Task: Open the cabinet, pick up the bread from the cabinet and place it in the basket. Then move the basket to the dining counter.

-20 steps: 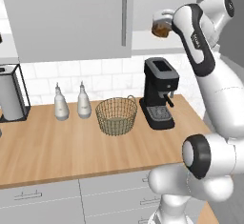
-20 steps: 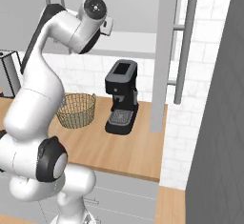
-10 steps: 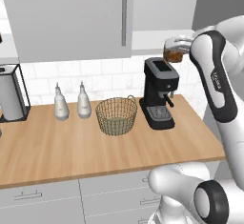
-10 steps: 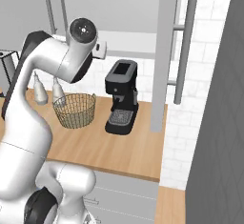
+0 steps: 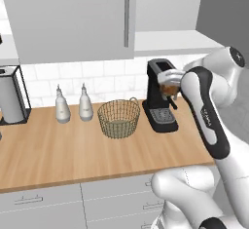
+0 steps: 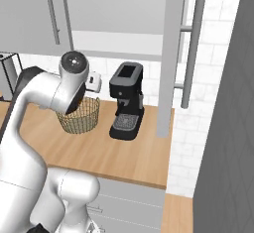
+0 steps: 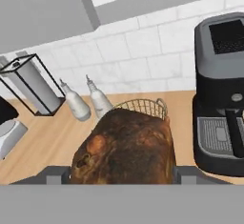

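Observation:
My gripper (image 5: 168, 84) is shut on the bread (image 5: 168, 90), a dark brown lump held in the air in front of the black coffee machine. In the hand view the bread (image 7: 126, 144) bulks large at the bottom and sits between the fingertips. The tan wire basket (image 5: 118, 118) stands on the wooden worktop, below and to the left of the gripper; its rim (image 7: 143, 106) peeks out beyond the bread. The cabinet's right door (image 6: 171, 53) stands swung open, the left door (image 5: 73, 18) is closed, and the white shelf (image 5: 170, 40) is bare. The dining counter is out of view.
A black coffee machine (image 5: 159, 96) stands right of the basket, close beside the gripper. Two white bottles (image 5: 62, 105) (image 5: 85, 103) stand left of the basket, and a metal canister in a black frame (image 5: 10, 96) sits at the far left. Grey drawer fronts (image 5: 41, 201) run below the worktop.
The arm has come down from shelf height with the bread, moving left to the front of the coffee machine. The basket has not moved.

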Motion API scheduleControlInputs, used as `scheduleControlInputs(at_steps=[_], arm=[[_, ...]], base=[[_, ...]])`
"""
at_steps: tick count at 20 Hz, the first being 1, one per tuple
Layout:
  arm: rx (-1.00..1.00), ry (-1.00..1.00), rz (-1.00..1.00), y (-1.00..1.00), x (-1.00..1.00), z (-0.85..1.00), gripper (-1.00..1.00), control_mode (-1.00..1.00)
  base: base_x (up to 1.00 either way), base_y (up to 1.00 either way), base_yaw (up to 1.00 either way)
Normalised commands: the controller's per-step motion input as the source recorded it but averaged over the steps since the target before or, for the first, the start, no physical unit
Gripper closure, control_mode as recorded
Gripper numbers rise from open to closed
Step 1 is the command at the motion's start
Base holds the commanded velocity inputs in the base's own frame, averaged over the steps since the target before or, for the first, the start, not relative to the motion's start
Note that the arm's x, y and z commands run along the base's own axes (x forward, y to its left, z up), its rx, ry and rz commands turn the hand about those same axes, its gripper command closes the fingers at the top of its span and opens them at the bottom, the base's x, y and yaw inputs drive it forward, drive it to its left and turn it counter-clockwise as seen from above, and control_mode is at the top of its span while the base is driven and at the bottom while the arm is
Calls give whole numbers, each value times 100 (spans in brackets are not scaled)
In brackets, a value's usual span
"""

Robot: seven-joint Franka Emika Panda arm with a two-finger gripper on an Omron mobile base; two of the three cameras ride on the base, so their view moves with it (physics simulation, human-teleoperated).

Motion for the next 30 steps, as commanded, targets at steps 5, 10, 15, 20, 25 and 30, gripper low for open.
scheduleControlInputs(at_steps=[5, 10, 15, 20, 25, 30], arm=[[1, 10, 0, 48, 11, -66, 100, -100], [0, 3, 0, 44, 22, -59, 100, -100], [-2, 2, -1, 26, 29, -7, 100, -100], [-2, 10, -5, 32, 36, -7, 100, -100], [-8, 3, -5, 16, 34, -16, 100, -100], [-11, 1, -6, 1, 15, -17, 100, -100]], base=[[0, 0, 0], [0, 0, 0], [0, 0, 0], [0, 0, 0], [0, 0, 0], [0, 0, 0]])
